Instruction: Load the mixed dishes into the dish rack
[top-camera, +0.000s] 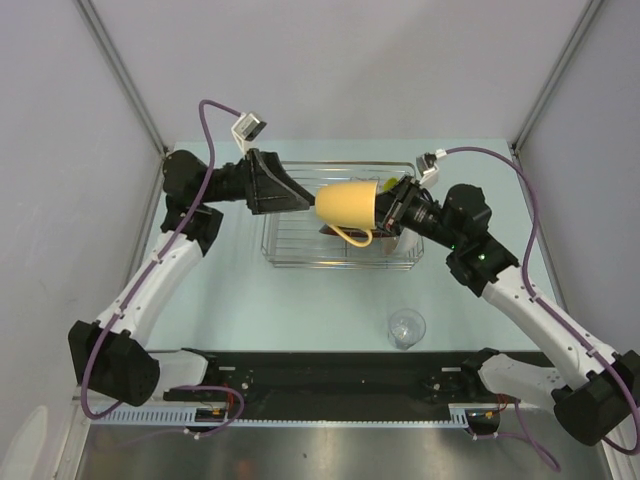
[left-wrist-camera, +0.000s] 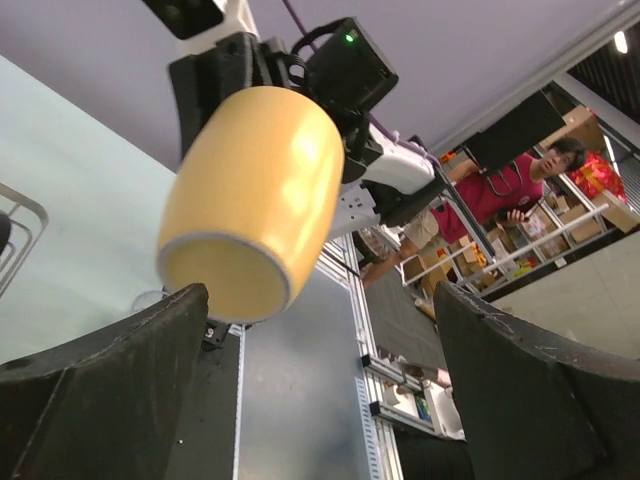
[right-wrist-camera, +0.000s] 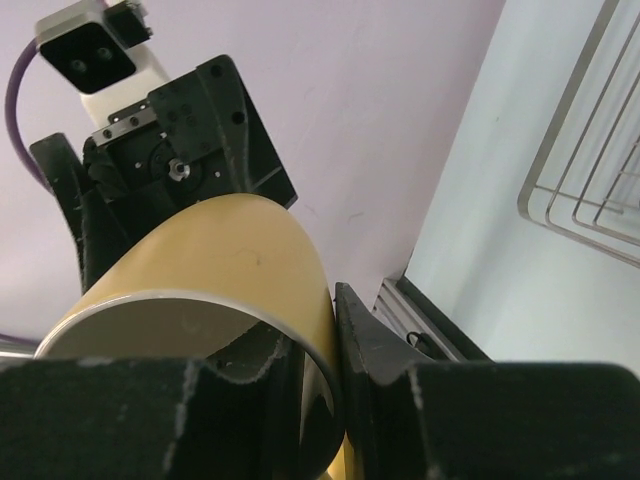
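Observation:
The yellow mug (top-camera: 348, 203) lies on its side in the air above the dish rack (top-camera: 290, 255), handle (top-camera: 357, 238) hanging down. My right gripper (top-camera: 387, 208) is shut on its rim, one finger inside and one outside, as the right wrist view shows (right-wrist-camera: 335, 350). My left gripper (top-camera: 300, 200) is open and empty just left of the mug's base; in the left wrist view (left-wrist-camera: 320, 330) the mug (left-wrist-camera: 250, 200) hangs ahead of its spread fingers without touching. The small clear glass (top-camera: 406, 328) stands on the table in front of the rack. A dark red scrap (top-camera: 327, 230) shows under the mug. Bowls and plates are hidden.
The silver wire rack sits at the back middle of the pale green table (top-camera: 230, 310); its corner shows in the right wrist view (right-wrist-camera: 590, 170). Grey walls close in the left, right and back. A black rail (top-camera: 330, 375) runs along the near edge.

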